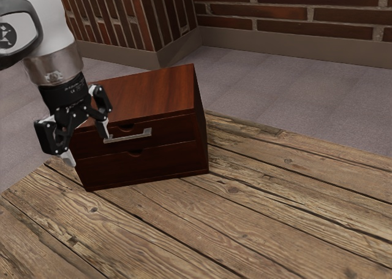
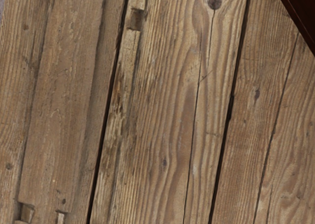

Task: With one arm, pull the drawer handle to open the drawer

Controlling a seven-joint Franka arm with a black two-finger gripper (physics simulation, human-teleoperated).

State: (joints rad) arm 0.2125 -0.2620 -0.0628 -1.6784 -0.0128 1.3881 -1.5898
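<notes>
On the weathered wooden plank worktop (image 1: 275,217), toward its far corner at the exterior view's left, a dark red-brown polished wooden cabinet (image 1: 153,92) with two stacked drawers is seen standing upright. A thin grey metal bar handle (image 1: 127,135) is mounted horizontally on the front of the upper drawer (image 1: 171,129), about centred; the lower drawer (image 1: 147,162) sits directly beneath. The upper drawer's front is seen roughly flush with the lower one; a small gap cannot be ruled in or out. The black two-finger end effector (image 1: 87,147) is positioned in front of the cabinet face, at its exterior-view-left end, carried by the white and silver arm (image 1: 52,52) coming in from upper left. Its jaws are spread wide and nothing is clamped. One white-tipped finger (image 1: 103,129) is placed right at the handle's left end, but actual contact cannot be resolved. The other finger (image 1: 68,158) is out by the cabinet's left front edge. In the wrist view bare worktop (image 2: 147,115) is seen under the hand, with a dark edge of the cabinet (image 2: 301,10) just beside it. A red brick wall (image 1: 294,9) and grey floor (image 1: 294,83) are seen behind.
</notes>
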